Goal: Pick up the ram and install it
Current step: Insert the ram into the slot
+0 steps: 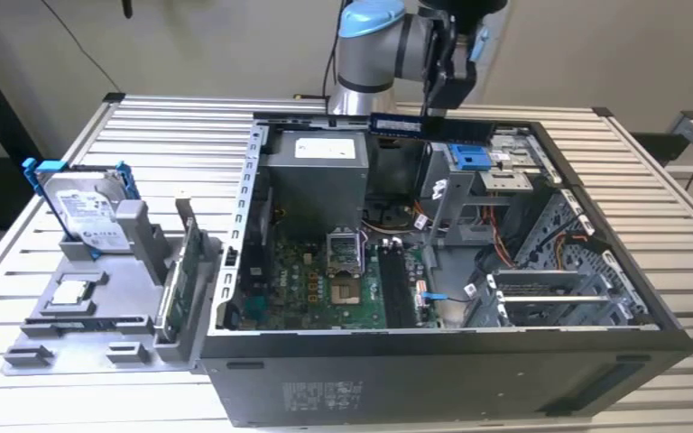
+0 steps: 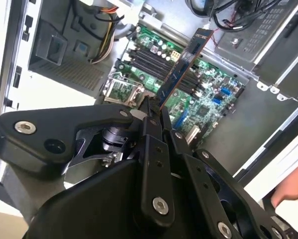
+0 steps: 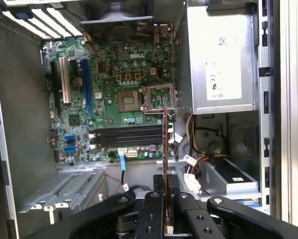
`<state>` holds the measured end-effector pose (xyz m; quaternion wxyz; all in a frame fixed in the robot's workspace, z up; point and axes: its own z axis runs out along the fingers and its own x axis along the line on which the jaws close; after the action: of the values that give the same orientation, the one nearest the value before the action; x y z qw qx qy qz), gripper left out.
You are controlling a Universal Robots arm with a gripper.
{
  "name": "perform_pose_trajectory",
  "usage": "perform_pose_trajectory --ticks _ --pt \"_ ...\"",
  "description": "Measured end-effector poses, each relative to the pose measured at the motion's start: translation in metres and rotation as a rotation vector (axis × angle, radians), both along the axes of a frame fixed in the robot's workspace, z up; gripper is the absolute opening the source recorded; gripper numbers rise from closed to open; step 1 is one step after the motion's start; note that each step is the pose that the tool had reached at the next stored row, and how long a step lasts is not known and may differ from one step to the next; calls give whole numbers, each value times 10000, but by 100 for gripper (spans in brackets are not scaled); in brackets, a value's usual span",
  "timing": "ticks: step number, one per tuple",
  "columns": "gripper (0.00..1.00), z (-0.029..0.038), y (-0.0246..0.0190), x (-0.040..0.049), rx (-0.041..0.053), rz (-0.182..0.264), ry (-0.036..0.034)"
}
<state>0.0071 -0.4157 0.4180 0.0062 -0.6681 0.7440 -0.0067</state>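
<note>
Silver slats make up the worktop point(image 1: 142, 126) under everything you see. To the exterior view's left of the open computer case point(image 1: 443, 379) sits a grey fixture point(image 1: 94, 307). A silver hard drive point(image 1: 82, 212) in a blue frame stands upright in it. A green circuit card point(image 1: 188, 262) stands on edge on the fixture's side nearest the case.

The case lies with its open side up, so you look down on the green motherboard point(image 1: 322, 289) inside. The grey power supply point(image 1: 317, 171) sits against the case's far wall.

Your gripper point(image 1: 435, 110) hangs above that far wall, and it grips the ram point(image 1: 397, 124) near its middle. The dark stick lies level and juts out to both the exterior view's left and right of the gripper, over the case's rim and to the right of the power supply. It is well clear of the motherboard.

In the second wrist view the black fingers point(image 2: 151, 149) are pressed onto the ram point(image 2: 184, 62), pinching it. The ram reaches out from them with the motherboard point(image 2: 208, 94) far behind it.

In the first wrist view you see the ram point(image 3: 164, 144) edge-on, as a thin line running out from the gripper point(image 3: 164, 196). It crosses the end of the black memory slots point(image 3: 126, 134) nearest the power supply point(image 3: 221, 59). The ram is not yet seated in any slot.
</note>
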Motion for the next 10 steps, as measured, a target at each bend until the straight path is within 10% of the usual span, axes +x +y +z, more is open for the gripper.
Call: perform_pose_trajectory --ticks 10 --pt "14 -7 0 0 -4 -1157 -1"
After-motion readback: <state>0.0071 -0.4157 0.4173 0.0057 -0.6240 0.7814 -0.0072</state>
